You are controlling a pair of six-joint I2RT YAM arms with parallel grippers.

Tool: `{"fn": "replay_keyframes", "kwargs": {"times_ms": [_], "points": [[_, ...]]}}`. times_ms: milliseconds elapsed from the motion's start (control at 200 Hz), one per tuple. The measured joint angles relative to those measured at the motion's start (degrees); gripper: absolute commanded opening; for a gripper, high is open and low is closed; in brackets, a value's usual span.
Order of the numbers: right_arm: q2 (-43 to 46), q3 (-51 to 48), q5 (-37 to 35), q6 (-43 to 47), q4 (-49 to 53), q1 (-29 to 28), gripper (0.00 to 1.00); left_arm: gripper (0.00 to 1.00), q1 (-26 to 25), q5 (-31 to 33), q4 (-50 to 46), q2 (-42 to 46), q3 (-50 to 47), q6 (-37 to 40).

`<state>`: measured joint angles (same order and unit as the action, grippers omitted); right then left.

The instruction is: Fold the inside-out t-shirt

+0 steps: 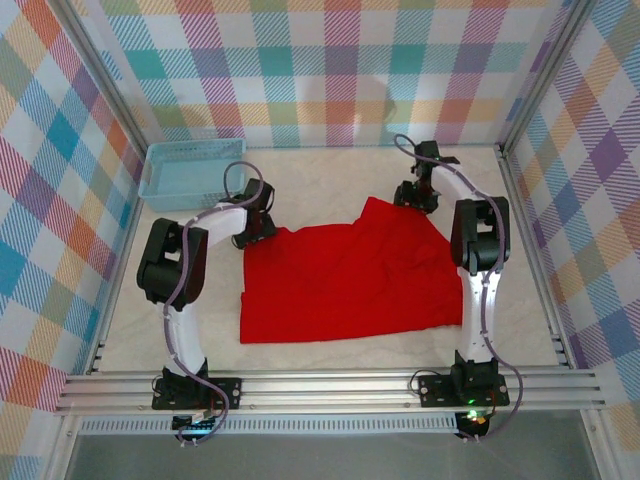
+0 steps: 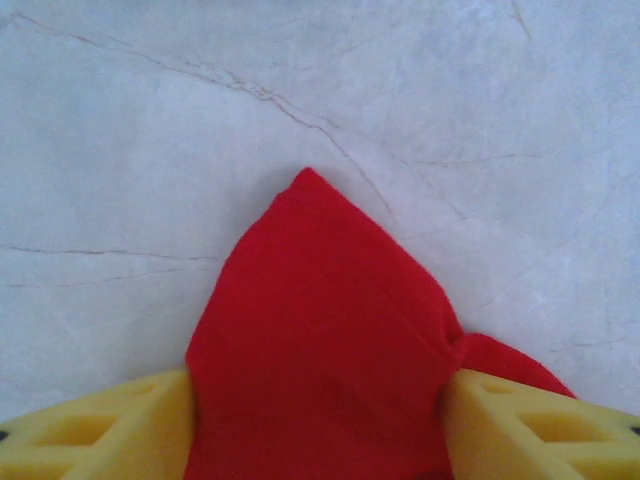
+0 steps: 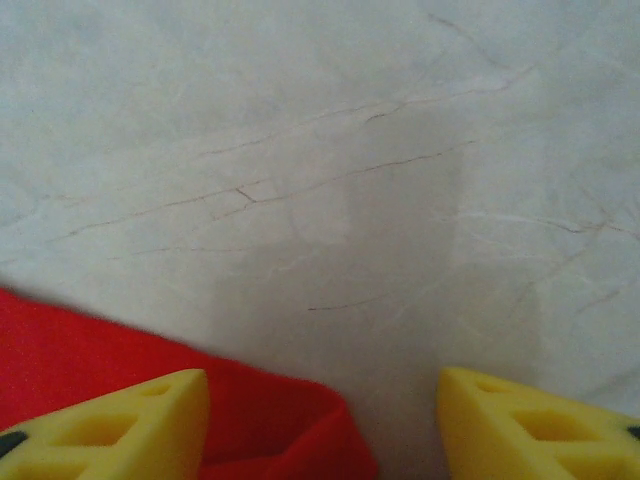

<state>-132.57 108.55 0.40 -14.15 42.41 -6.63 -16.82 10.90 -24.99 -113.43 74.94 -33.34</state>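
Overhead, the left gripper (image 1: 260,230) is covering the far left corner of the t-shirt (image 1: 350,275) and the right arm (image 1: 480,240) is hiding part of its right edge, while both wrist views' bottom edges are cutting off the yellow fingers (image 2: 95,430).

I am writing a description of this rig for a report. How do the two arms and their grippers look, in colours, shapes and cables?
Both the left arm and the right arm have white links, bulky black joints and a black base plate. A thin purple cable loops along each. The left gripper and right gripper have yellow fingers with hollow cut-outs.
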Motion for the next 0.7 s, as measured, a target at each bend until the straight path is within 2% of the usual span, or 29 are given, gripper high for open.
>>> {"fn": "replay_keyframes", "kwargs": {"times_ms": [180, 260, 435, 545, 700], "points": [[-0.8, 1.2, 2.5, 0.6, 1.1, -0.4, 0.14, 0.42, 0.1, -0.6, 0.5, 0.3, -0.5, -0.1], [-0.6, 1.2, 2.9, 1.0, 1.0, -0.5, 0.06, 0.3, 0.1, -1.0, 1.4, 1.4, -2.0, 0.2], [4.8, -3.8, 2.0, 1.6, -2.6, -0.7, 0.03, 0.16, 0.1, -1.2, 1.4, 5.9, -6.9, 0.0], [13.4, -11.3, 0.0, 1.8, -5.6, -0.7, 0.03, 0.13, 0.1, -0.2, 1.3, 10.8, -10.4, -0.2], [24.7, -21.3, -3.5, 2.3, -11.1, -0.9, 0.1, 0.13, 0.1, 2.0, 1.4, 18.5, -14.6, -0.2]]}}
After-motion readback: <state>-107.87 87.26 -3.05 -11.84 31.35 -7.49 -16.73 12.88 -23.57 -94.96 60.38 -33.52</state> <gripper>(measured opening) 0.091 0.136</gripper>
